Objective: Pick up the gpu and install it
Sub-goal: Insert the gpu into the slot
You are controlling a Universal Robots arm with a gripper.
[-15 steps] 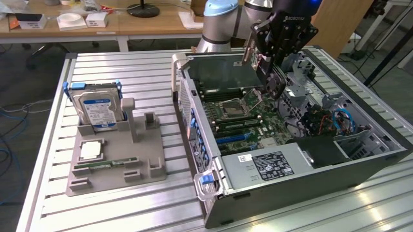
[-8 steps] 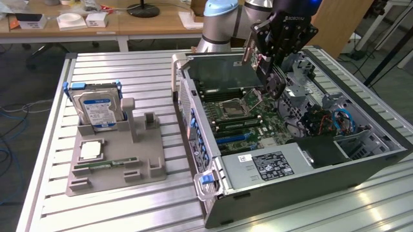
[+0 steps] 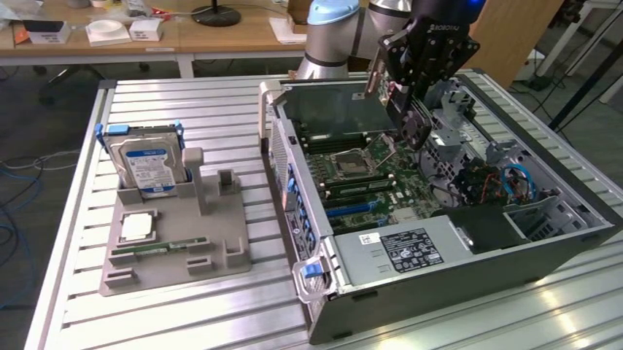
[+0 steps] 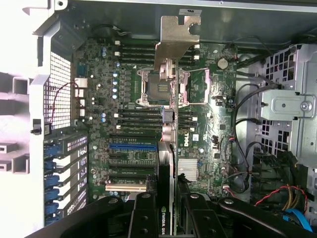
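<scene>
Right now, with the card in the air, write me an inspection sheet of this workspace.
Surface: ribbed metal table; grey holder tray on it beside the open computer case.
Job's things: gpu held above the motherboard, apparently not yet in a slot.
Clutter: hard drive upright in the tray; memory stick standing on its long edge in it.
Grippers: tool holding the gpu.
Cables: blue cables inside the case; loose cables on the floor at the exterior view's left.
Surroundings: wooden desk behind, with white boxes.
</scene>
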